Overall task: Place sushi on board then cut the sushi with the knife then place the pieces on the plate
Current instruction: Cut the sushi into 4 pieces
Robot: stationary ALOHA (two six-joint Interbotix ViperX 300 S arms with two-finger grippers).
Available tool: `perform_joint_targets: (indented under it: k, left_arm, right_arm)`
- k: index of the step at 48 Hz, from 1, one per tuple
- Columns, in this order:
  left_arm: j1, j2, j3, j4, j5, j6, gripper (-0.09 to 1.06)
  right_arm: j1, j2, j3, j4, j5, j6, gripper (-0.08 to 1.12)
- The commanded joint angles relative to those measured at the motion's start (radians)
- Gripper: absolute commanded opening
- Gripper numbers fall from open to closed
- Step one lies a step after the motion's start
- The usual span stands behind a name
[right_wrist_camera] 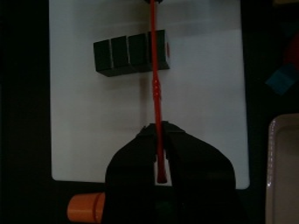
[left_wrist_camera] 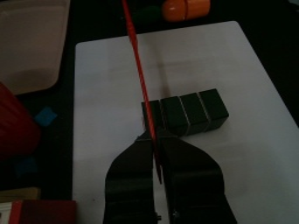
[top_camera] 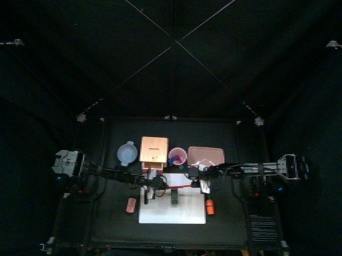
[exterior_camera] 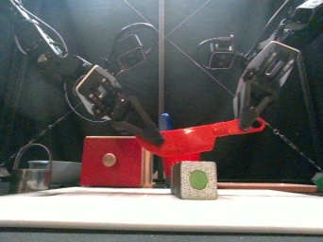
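**Blade above the sushi**

The sushi [left_wrist_camera: 187,112] lies on the board [left_wrist_camera: 111,96], directly at 6 o'clock below the knife [exterior_camera: 202,137] in the front view. The left gripper [left_wrist_camera: 153,149] is clamped tight on one end of the red blade and the right gripper [right_wrist_camera: 156,136] is clamped on the other. The knife spans between them and neither gripper holds anything else.

We judge the roll to be light and rigid, a row of blocks made to part at their seams. It should therefore need a straight push down rather than sawing. It may skid on the smooth board, since nothing is pinning it. We would lift each piece by its two flat faces, not by the rind. The blade looks thin and may flex, so gripping both ends suits it.

We count four blocks, one on one side of the blade and three on the other. There are two knives: the red one in hand and a blue knife [exterior_camera: 164,121] in the cup [top_camera: 177,155]. There is one board and one tray [top_camera: 203,156], which sits at 1 o'clock from the board.
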Motion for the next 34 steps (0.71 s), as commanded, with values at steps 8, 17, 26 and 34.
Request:
perform_joint_targets:
  k: [8,17,26,34]
  left_arm:
    - [-0.018,-0.006,-0.031,0.006,-0.005,0.006,0.31]
    - [-0.014,-0.003,-0.037,0.008,-0.005,0.008,0.31]
    - [-0.018,0.002,-0.041,0.012,-0.005,0.006,0.31]
    - [-0.020,0.005,-0.044,0.012,-0.005,0.006,0.31]
  right_arm:
    - [0.020,0.009,-0.009,0.021,-0.063,-0.002,0.23]
    - [0.020,0.012,-0.008,0.006,-0.097,-0.002,0.23]
    - [0.031,0.034,-0.002,0.014,-0.098,-0.002,0.23]
    - [0.040,0.038,0.002,0.009,-0.112,-0.002,0.23]
